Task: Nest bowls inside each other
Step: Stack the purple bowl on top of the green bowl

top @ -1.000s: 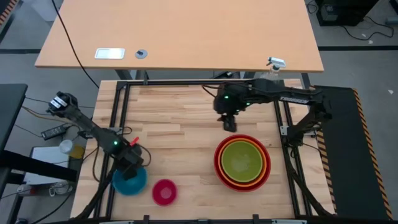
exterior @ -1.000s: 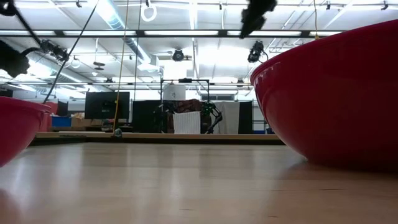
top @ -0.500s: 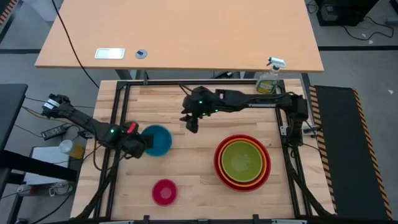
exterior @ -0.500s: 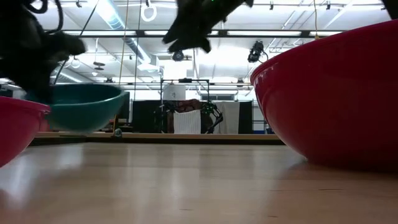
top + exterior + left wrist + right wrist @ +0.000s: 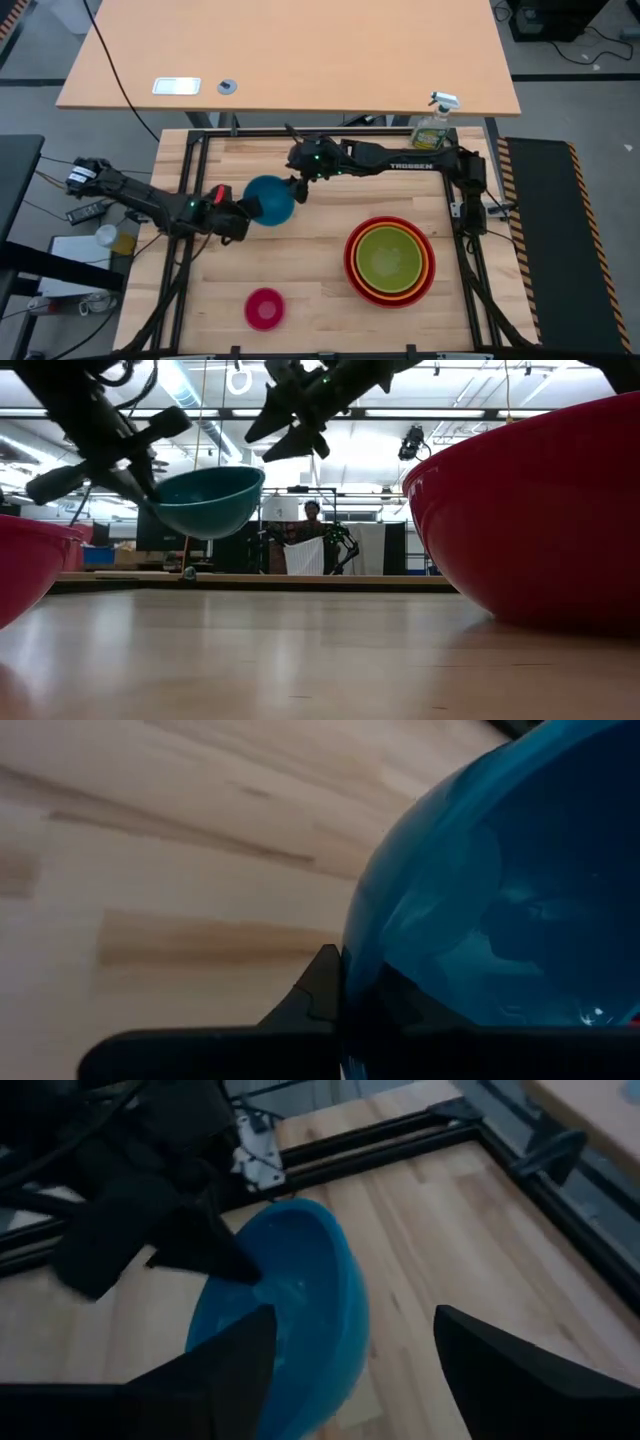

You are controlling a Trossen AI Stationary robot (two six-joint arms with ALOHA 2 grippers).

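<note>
A teal bowl (image 5: 270, 199) hangs above the table's left middle, with my left gripper (image 5: 246, 213) shut on its rim. My right gripper (image 5: 296, 188) stands open just beyond the bowl's far right side; in the right wrist view the bowl (image 5: 290, 1310) lies ahead of its spread fingers, and I cannot tell whether they touch it. A small pink bowl (image 5: 264, 308) rests on its base near the front edge. At the right, a big red bowl (image 5: 350, 262) sits on the table with a yellow bowl (image 5: 362, 278) and a green bowl (image 5: 388, 258) nested inside. My left gripper pinches the teal bowl's rim (image 5: 250, 1280) on its left side, one finger (image 5: 225, 1258) inside the bowl and one outside. It comes slanting down from the table's left. The bowl is lifted clear of the table (image 5: 205, 500), opening up and slightly tilted.
A spray bottle (image 5: 433, 128) stands at the table's far right corner. Black frame rails (image 5: 190, 180) run along the table's edges. Bare wood lies between the teal bowl and the nested stack. A person (image 5: 312, 512) shows far behind the table in the low view.
My left gripper has lifted the teal bowl off the table near the front left and carried it up and toward the far right, rolling its wrist. My right gripper has moved left and down to the bowl and spread its fingers wider.
</note>
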